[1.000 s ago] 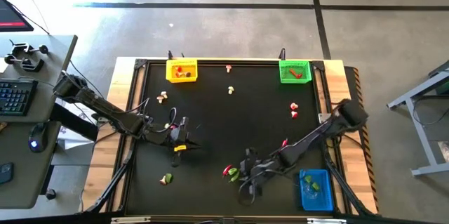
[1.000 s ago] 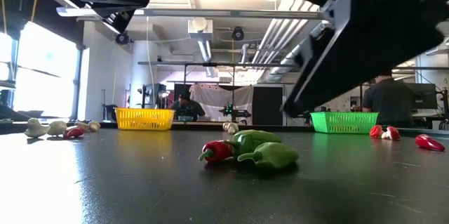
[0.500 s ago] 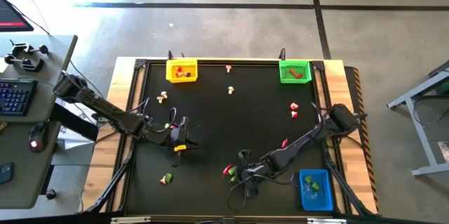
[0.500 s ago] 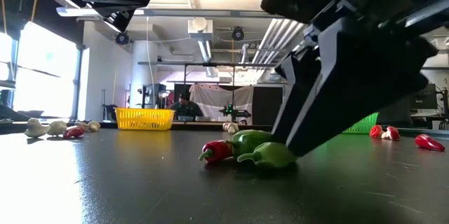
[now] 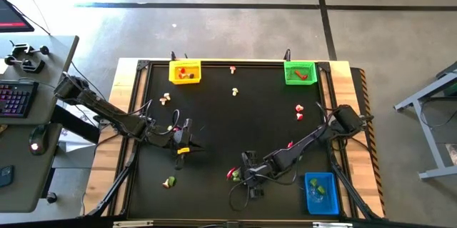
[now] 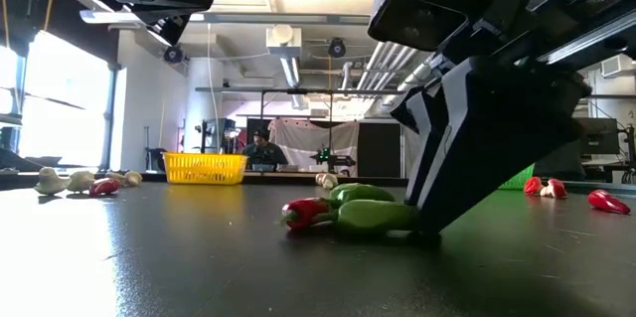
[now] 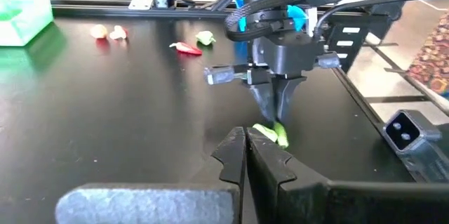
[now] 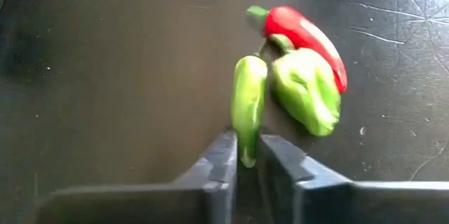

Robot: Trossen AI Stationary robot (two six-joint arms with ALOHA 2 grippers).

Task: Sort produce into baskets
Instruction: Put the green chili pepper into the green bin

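Near the table's front middle lie a slim green pepper (image 8: pixel 249 108), a wider green pepper (image 8: pixel 306 90) and a red chilli (image 8: pixel 309 34), close together on the black top. My right gripper (image 8: pixel 247 150) is down at the table, shut on the slim pepper. My left gripper (image 5: pixel 193 144) hovers shut with nothing in it, left of centre. The yellow basket (image 5: pixel 184 71) and the green basket (image 5: pixel 299 72) stand at the far edge. The blue basket (image 5: pixel 320 191) stands at the near right. My right gripper pinches the slim green pepper's pointed end (image 8: pixel 247 155) between its two fingertips (image 8: pixel 226 152). The fingers slant down from the table's right and lie along the pepper. The pepper lies level on the table (image 6: pixel 370 216), its stalk end next to the other two pieces.
More produce is scattered about: white bulbs (image 5: pixel 165 98) at the left, a green piece (image 5: pixel 169 181) near the front left, pieces (image 5: pixel 235 91) at the far middle, and red and white ones (image 5: pixel 299 111) at the right. Some pieces lie in each basket.
My right gripper has come down to the table and a little toward its left edge, onto the slim green pepper. That pepper has shifted and now lies flatter and straighter beside the red chilli.
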